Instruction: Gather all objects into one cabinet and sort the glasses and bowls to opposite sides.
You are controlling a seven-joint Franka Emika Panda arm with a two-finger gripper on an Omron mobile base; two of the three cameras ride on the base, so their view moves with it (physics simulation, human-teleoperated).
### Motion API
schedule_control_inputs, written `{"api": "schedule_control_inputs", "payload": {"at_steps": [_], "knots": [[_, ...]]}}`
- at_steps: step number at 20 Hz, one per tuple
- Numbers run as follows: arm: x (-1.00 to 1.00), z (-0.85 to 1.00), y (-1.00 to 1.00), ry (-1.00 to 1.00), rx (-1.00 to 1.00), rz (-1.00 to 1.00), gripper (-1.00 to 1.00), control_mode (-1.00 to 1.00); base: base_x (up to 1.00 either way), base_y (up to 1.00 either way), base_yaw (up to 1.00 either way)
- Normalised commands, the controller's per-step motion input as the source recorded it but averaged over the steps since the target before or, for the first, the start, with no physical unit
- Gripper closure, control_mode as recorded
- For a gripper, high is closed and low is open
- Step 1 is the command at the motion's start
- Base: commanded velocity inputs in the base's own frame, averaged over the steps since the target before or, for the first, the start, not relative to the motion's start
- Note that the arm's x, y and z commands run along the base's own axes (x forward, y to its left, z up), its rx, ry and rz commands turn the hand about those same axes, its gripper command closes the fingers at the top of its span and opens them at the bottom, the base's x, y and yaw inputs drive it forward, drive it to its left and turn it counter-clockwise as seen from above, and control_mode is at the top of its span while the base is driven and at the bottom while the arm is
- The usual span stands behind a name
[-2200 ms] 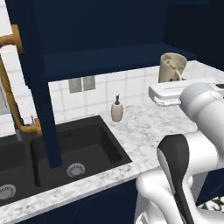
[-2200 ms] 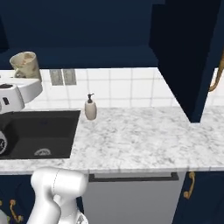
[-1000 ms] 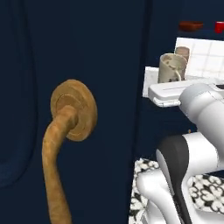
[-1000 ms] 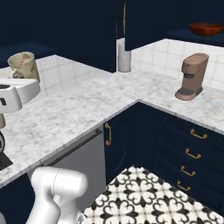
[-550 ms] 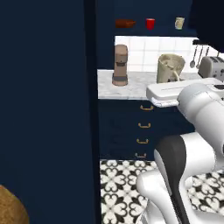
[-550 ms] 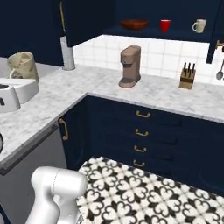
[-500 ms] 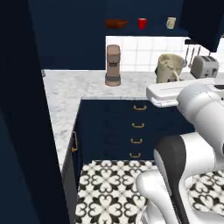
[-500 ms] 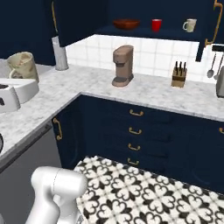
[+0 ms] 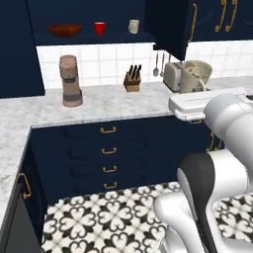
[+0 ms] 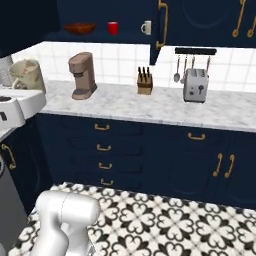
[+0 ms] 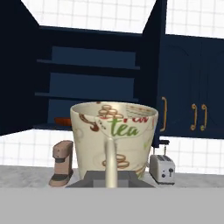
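gripper [image 11: 109, 183] pinching a cream mug [image 11: 114, 140], upright, handle toward the camera | patterned floor [image 9: 108, 217] | marble surface [image 10: 150, 105] with coffee maker [image 10: 82, 76], knife block [image 10: 145, 80], toaster [image 10: 195, 85] | open cabinet [image 10: 107, 20]: bowl [image 10: 80, 28] left, red cup [image 10: 113, 28], second mug [image 10: 146, 27] right

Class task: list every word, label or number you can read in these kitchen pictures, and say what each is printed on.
"tea", green letters inside the rim of the cream mug held at the end effector.
Reddish lettering just above it on the mug: partly hidden, not readable.
Nothing else shows readable text.
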Motion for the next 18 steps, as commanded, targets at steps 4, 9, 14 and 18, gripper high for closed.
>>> {"api": "schedule_control_inputs", "payload": {"at_steps": [4, 9, 14, 18], "knots": [[0.0, 0.0, 0.0, 0.0, 0.0, 0.0, 1.0, 1.0, 1.0, -0.01, -0.14], [0.0, 0.0, 0.0, 0.0, 0.0, 0.0, 1.0, 1.0, 1.0, -0.03, -0.13], [0.0, 0.0, 0.0, 0.0, 0.0, 0.0, 1.0, 1.0, 1.0, -0.11, -0.15], [0.0, 0.0, 0.0, 0.0, 0.0, 0.0, 1.0, 1.0, 1.0, -0.07, -0.14]]}}
